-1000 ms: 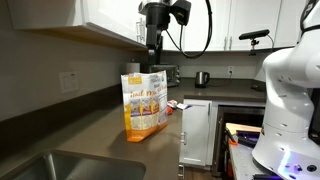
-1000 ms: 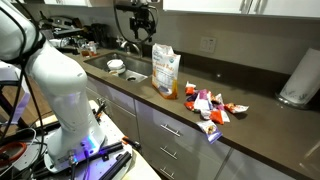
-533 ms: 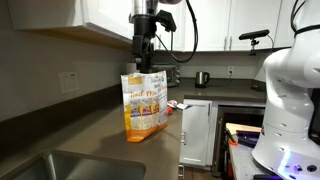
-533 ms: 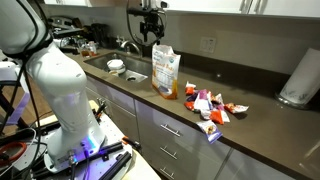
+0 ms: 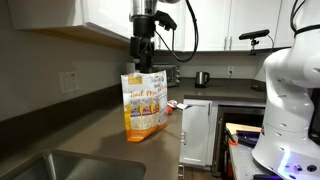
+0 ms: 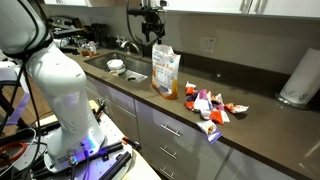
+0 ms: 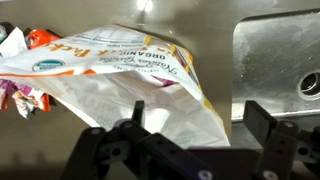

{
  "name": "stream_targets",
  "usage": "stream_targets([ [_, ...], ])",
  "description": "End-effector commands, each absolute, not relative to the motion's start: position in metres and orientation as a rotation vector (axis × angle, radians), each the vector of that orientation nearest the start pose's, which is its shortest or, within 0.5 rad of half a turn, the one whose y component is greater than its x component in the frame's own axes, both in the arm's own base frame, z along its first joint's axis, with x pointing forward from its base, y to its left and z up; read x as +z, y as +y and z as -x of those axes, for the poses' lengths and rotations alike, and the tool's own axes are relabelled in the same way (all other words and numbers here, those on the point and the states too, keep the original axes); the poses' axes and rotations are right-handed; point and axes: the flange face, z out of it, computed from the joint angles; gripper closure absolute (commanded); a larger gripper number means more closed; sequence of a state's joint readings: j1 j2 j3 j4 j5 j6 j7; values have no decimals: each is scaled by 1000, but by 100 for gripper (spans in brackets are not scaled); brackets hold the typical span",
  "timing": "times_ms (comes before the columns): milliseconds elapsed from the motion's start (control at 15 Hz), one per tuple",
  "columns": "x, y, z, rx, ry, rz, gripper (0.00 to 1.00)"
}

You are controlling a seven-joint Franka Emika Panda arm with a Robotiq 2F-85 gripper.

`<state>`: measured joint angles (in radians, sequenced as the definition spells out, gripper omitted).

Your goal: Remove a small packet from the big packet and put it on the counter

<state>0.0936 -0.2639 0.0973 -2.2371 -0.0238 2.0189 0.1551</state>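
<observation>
The big packet (image 5: 145, 104) stands upright on the dark tabletop (image 5: 95, 135), near the steel sink (image 6: 122, 70). The claw (image 5: 143, 66) hangs just over the packet's top with its fingers spread wide, gripping nothing. In the wrist view the packet's print reads "ORGANIC"; some of the other lettering is too blurred to read. Small wrappers (image 6: 212, 106) lie on the tabletop beyond the packet.

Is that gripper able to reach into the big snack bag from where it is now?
Probably yes: the gripper hangs open right above the big packet, with nothing between them.

The big packet (image 7: 130, 80) shows "ORGANIC" in capitals in the wrist view; some of its other lettering is too blurred to read.
</observation>
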Motion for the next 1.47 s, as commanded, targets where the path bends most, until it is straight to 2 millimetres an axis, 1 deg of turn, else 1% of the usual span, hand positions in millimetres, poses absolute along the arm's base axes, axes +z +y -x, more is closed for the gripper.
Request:
stream_targets([
  [0,486,92,-462,-128,152,3265,0],
  [200,477,94,-458,-127,385,3246,0],
  [267,476,97,-458,-128,406,3211,0],
  [333,477,101,-459,-165,285,3187,0],
  [400,477,100,-463,-125,314,3224,0],
  [533,476,102,-464,-141,308,3211,0],
  [667,471,104,-465,-147,316,3254,0],
  [867,466,97,-473,-156,366,3300,0],
  [1067,460,86,-480,-175,474,3310,0],
  [1267,454,75,-485,-133,599,3267,0],
  [1400,447,72,-486,-116,657,3248,0],
])
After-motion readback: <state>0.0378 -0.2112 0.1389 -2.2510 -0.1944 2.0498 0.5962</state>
